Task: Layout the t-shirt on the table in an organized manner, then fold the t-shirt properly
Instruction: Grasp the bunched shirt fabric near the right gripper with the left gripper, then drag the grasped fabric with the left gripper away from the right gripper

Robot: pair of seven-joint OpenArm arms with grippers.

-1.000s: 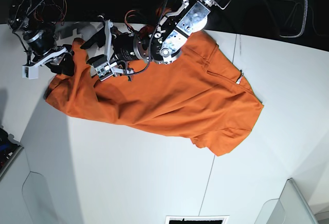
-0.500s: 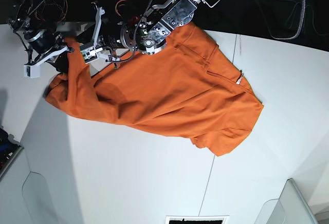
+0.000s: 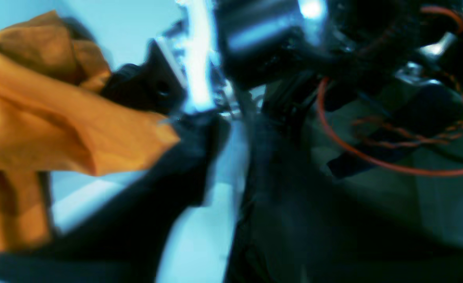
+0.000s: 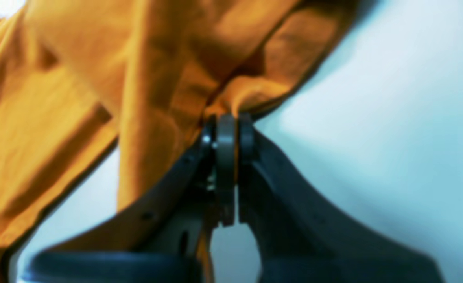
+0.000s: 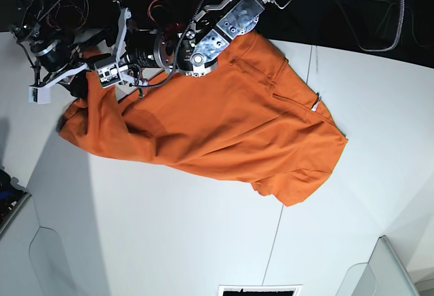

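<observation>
Lying rumpled across the table (image 5: 169, 235), the t-shirt (image 5: 224, 126) is neither flat nor folded. The right gripper (image 4: 225, 122) pinches its bunched corner; the left gripper (image 5: 108, 68) hovers near that corner, jaws apart, gripping nothing. Spreading and folding remain.

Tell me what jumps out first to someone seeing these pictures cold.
The bright orange t-shirt sprawls rumpled across the white table. At its far corner both arms crowd together: the right gripper is shut on a pinch of cloth, and the left gripper hangs right beside it.
</observation>
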